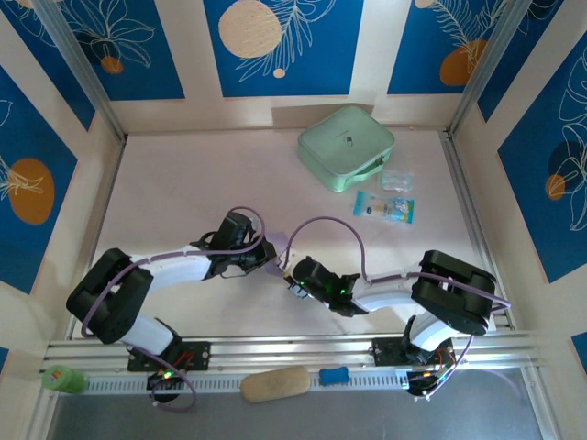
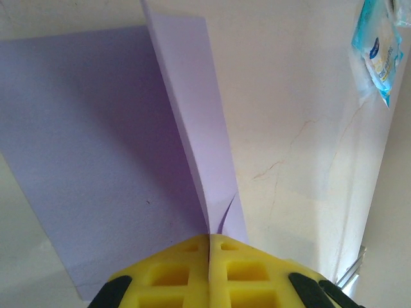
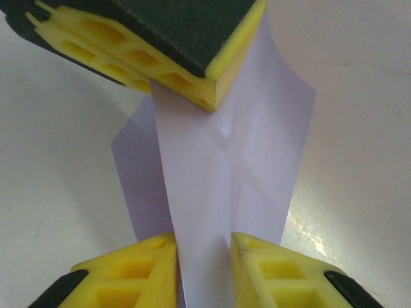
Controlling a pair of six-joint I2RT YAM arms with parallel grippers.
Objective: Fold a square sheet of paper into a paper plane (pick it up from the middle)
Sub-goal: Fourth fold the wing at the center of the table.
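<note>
On the white table the square sheet of paper lies partly folded, spreading ahead of the left gripper, which is pinched tight on its raised centre ridge. Facing it, the right gripper stands part open, and that ridge runs between its jaws.

In the middle of the counter lies the sheet of paper, its raised fold caught in the left pincer and standing between the fingers of the right pincer opposite. At the back, slightly right of centre, sits the case, with two packets just before it.
</note>
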